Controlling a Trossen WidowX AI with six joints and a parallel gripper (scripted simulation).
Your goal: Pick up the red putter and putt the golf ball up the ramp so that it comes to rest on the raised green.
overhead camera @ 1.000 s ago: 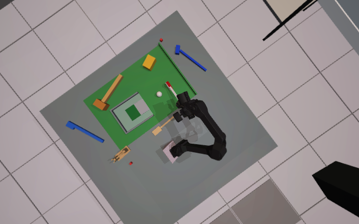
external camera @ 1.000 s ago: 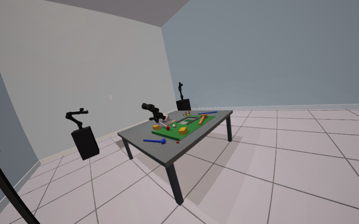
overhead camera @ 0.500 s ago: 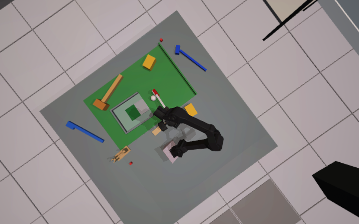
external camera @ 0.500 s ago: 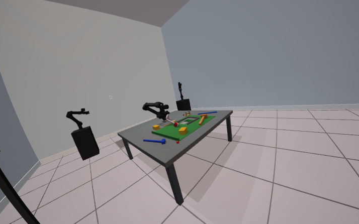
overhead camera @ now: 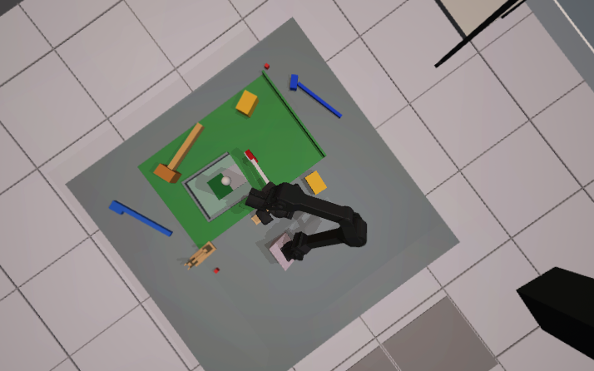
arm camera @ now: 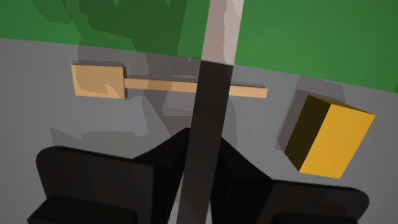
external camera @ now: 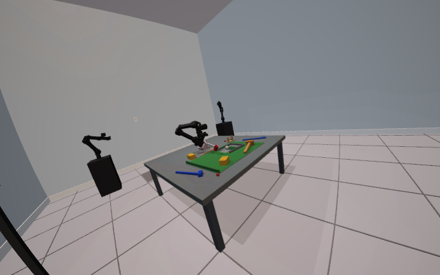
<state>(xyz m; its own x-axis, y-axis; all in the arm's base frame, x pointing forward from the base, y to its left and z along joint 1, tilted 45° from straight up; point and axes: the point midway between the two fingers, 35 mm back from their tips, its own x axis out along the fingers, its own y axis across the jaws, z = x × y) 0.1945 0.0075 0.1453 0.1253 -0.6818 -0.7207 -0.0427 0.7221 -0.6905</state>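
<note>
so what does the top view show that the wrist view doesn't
Only the top view shows the golf ball sitting on the raised green, the red putter head, two blue putters and the whole arm. Only the wrist view shows the jaws shut on the putter shaft up close. Both show the green mat, a yellow block beside the gripper, and the small tan mallet.
</note>
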